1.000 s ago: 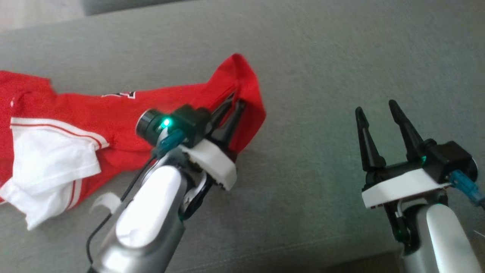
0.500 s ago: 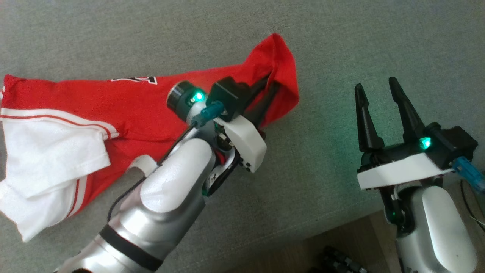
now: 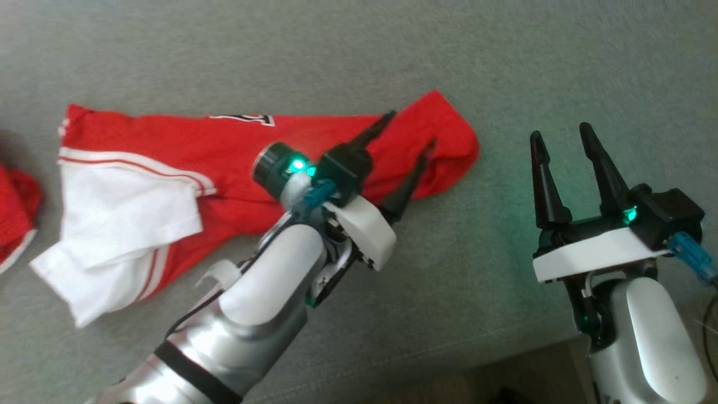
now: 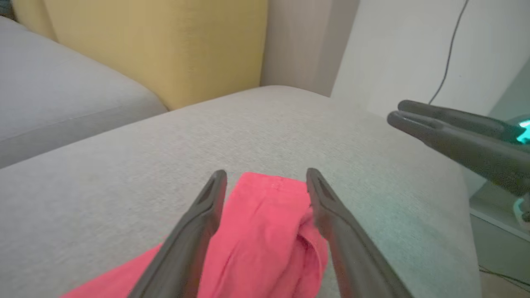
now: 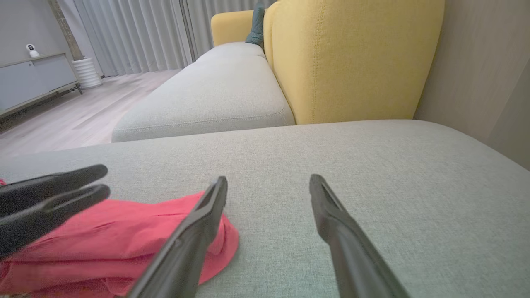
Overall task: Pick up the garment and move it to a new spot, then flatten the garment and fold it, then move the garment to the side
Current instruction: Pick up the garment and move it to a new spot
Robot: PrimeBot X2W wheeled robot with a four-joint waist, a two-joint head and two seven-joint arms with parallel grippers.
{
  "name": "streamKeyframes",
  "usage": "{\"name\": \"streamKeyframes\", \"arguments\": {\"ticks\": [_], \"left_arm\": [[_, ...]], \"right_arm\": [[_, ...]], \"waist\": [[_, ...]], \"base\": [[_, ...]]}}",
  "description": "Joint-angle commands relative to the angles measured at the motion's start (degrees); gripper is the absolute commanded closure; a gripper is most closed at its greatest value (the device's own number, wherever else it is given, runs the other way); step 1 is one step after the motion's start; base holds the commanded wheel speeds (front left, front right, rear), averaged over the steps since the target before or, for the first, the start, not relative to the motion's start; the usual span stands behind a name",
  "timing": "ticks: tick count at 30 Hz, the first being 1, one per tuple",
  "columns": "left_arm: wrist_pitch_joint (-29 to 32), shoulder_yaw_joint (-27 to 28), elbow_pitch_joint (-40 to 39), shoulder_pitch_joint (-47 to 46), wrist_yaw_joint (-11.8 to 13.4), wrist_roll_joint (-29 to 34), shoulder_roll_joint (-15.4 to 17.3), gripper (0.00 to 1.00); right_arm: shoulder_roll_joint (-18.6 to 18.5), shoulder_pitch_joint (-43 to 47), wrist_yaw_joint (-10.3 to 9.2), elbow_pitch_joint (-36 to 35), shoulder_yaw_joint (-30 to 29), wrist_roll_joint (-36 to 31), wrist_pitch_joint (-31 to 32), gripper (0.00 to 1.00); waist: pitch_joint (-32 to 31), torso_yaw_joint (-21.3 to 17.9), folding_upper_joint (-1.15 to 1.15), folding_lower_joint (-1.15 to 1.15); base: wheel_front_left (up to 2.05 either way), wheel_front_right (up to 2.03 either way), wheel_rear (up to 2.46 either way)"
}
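- Grippers, two. The left gripper [image 3: 408, 131] has its jaws spread wide with nothing clamped. Its two fingers straddle the garment's red end, and the cloth lies loose between them in the left wrist view. Whether they touch the cloth, cannot tell.
- The right gripper [image 3: 561, 132] is also wide open and empty, over bare cushion, apart from the garment's end on the robot's right.
- One garment [image 3: 224, 151]: a red shirt with a white panel and red-white stripe trim, stretched across the seat. The white part is at the robot's left, the bunched red end at the right under the left gripper.
- One second red cloth [image 3: 17, 210] with a white edge, at the head view's left edge, just apart from the garment and cut off by the frame.
- The near seat cushion [image 3: 336, 50] is grey woven fabric and carries the garment.
- One far seat cushion [image 5: 215, 95], grey, behind the near one.
- Yellow backrests, two: near backrest [image 5: 352, 62] and far backrest [image 5: 232, 27], with one teal pillow [image 5: 257, 25] between them.
- Room: grey curtains [image 5: 136, 37], pale wood floor [image 5: 83, 111], one low grey cabinet [image 5: 29, 80], one white ribbed cylinder [image 5: 87, 72] beside it, and one thin cable [image 4: 449, 54] down a pale wall.
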Motion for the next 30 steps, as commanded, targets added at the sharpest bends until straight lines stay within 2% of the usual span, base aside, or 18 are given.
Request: {"name": "streamKeyframes", "arguments": {"ticks": [1,4,8,14,22,30], "left_arm": [[-0.6,2.4,-1.9,-0.2,0.5,-0.4,0.6,0.0],[-1.5,5.1,-3.2,2.0,2.3,-1.1,2.2,0.0],[-1.9,11.0,-5.9,6.2,5.3,-2.1,6.0,0.0],[-1.9,19.7,-11.2,12.7,7.6,-1.9,9.9,0.0],[-1.9,29.0,-14.4,21.6,8.1,-1.5,12.9,0.0],[-1.9,33.0,-16.2,27.0,7.1,-0.1,12.9,0.0]], "right_arm": [[-0.1,0.0,-0.05,-1.7,0.8,-0.4,0.1,0.0],[-0.1,0.8,-0.05,-1.8,0.1,-1.1,0.9,0.0],[-0.1,2.3,-0.05,-2.3,-0.5,-2.0,2.3,0.0],[-0.2,3.4,-0.05,-2.8,-0.7,-2.6,3.5,0.0],[-0.7,4.8,-0.05,-2.5,-1.2,-2.6,4.3,0.0],[-1.1,7.0,-0.05,-2.4,-1.7,-2.4,4.9,0.0]], "waist": [[-1.6,1.6,0.0,0.0],[-3.3,3.5,0.0,0.0],[-5.5,6.3,0.0,0.0],[-7.5,9.0,0.0,0.0],[-10.2,11.1,0.0,0.0],[-12.8,11.9,0.0,0.0]], "base": [[0.0,0.0,0.0],[0.0,0.0,0.0],[0.0,0.0,0.0],[0.0,0.0,0.0],[0.0,0.0,0.0],[0.0,0.0,0.0]]}}
